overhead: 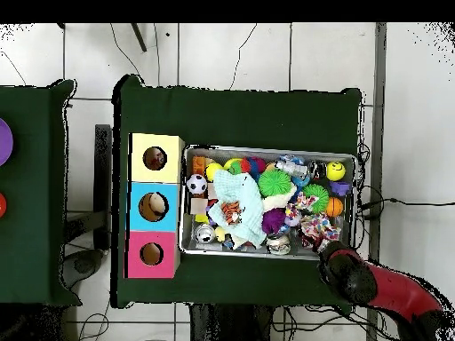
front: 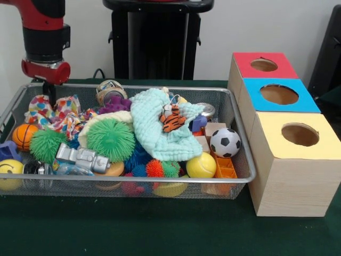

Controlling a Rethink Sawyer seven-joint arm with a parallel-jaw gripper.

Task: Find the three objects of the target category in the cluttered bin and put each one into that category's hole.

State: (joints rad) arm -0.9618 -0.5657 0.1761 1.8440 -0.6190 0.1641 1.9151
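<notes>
The wire mesh bin [front: 133, 181] is full of toys; it also shows in the overhead view [overhead: 267, 149]. White fabric pieces with coloured dots lie bunched at its far left corner: one [front: 39, 106] by the rim, one [front: 68, 126] nearer. In the overhead view they show as a bunch [overhead: 315, 230] by the arm. My gripper [front: 49, 89] is down in the bin at that corner, closed on the dotted fabric; the arm [overhead: 352, 276] covers it from above. The yellow-topped box's hole [front: 300, 134] is right of the bin, also seen from above [overhead: 154, 158].
Blue-topped [front: 279, 94] and red-topped [front: 264, 64] boxes stand behind the yellow one. In the bin: a mint-green cloth [front: 157, 125] with a tiger toy [front: 172, 120], a spiky green ball [front: 111, 138], a football [front: 225, 142], a basketball [front: 24, 136], a yellow ball [front: 201, 166].
</notes>
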